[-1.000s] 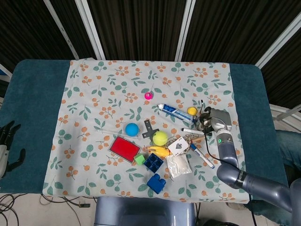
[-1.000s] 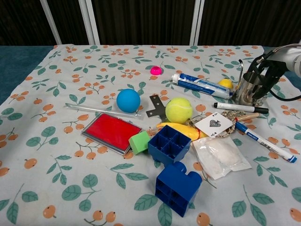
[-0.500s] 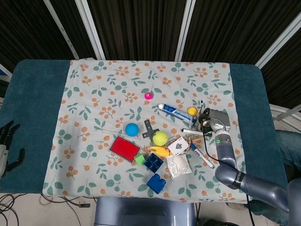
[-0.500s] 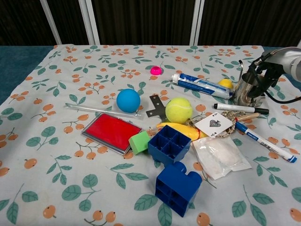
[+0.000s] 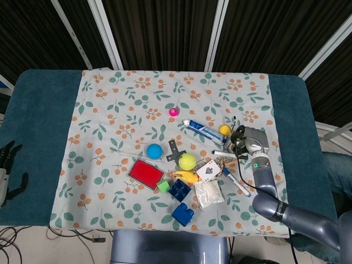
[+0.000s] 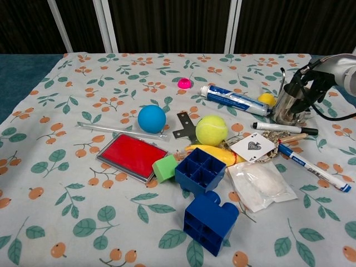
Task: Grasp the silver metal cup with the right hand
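Now, cup: your silver metal cup [image 6: 287, 105] sits upright at about 3 o'clock on the leaf-print tablecloth [image 6: 83, 72], near the right edge of the clutter.
Neighbours: a small yellow ball [image 6: 267, 99] lies just beside it at its 10 o'clock, a blue-and-white tube [image 6: 233, 100] reaches toward it from 9 o'clock, and a black-capped white marker [image 6: 283, 128] lies just below it at 6 o'clock.
Right hand: your right hand [image 6: 311, 83] is at the cup's rim, its dark fingers [image 6: 302, 94] curled around the right side wall and some seemingly dipping inside; whether they press the metal firmly you cannot tell.
Left hand: your left hand [image 5: 8, 170] hangs off the table at 9 o'clock, fingers apart, holding nothing.
Handling: judge the cup as light, rigid and thin-walled; polished steel looks slippery, so a weak pinch may let it twist or tip.
Where to hold: take the wall below the rim, thumb outside against fingers inside, or wrap the body; leave the thin wire-like handle rising at its left alone.
Materials: smooth reflective cylinder on soft printed cloth that could drag or bunch.
Risk: a sideways nudge would likely roll the ball or shift the marker.
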Robot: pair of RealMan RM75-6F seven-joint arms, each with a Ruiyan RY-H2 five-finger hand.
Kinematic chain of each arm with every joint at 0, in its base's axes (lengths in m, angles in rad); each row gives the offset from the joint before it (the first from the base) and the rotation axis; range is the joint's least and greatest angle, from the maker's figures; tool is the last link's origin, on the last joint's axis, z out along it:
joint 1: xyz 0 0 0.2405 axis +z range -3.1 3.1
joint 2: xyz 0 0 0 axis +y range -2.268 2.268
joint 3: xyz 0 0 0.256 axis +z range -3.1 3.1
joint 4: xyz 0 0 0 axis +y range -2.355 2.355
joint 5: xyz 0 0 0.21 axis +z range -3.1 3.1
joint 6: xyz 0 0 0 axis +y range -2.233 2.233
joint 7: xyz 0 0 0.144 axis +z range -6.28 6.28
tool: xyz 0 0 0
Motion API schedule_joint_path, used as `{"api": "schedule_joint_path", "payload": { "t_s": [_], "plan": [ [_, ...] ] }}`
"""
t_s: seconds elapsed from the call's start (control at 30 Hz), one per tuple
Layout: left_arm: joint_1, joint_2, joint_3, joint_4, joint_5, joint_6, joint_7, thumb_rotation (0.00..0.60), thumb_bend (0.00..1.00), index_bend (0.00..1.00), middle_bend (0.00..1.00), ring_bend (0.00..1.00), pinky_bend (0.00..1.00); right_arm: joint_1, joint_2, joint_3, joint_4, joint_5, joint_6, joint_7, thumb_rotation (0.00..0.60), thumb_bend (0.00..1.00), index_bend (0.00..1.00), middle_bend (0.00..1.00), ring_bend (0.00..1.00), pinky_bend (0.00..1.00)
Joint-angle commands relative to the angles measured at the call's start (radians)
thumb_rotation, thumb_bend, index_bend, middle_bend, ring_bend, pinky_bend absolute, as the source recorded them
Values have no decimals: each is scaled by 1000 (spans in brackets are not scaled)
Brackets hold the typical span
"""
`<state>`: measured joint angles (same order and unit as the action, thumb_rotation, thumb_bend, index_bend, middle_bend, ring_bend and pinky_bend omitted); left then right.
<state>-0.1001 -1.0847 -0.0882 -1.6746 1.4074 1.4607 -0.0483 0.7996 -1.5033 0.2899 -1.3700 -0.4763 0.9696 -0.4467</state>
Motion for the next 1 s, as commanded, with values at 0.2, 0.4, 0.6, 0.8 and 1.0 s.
{"api": "schedule_joint_path", "payload": {
  "t_s": [0.2, 0.4, 0.6, 0.8, 1.0],
  "plan": [
    [1, 2, 0, -3, -1, -1, -4, 600, 481, 84, 0, 0, 4, -12, 72, 32, -93, -39, 15, 27, 600, 288, 438, 493, 443, 425],
    [2, 2, 1, -6, -1, 0, -5, 600, 481, 84, 0, 0, 4, -29, 179, 38, -199, -109, -16, 53, 600, 289, 440, 487, 443, 426],
    [6, 4, -1, -11, -5, 5, -8, 600, 481, 84, 0, 0, 4, -61, 306, 38, -296, -276, -92, 156, 600, 288, 442, 474, 443, 425],
    [9, 4, -5, -14, -14, 8, -10, 600, 481, 83, 0, 0, 4, -70, 376, 45, -348, -335, -133, 216, 600, 287, 442, 474, 443, 426],
    [11, 5, -9, -20, -23, 9, -7, 600, 481, 82, 0, 0, 4, -62, 447, 46, -422, -370, -147, 223, 600, 288, 442, 471, 441, 426]
  ]
}}
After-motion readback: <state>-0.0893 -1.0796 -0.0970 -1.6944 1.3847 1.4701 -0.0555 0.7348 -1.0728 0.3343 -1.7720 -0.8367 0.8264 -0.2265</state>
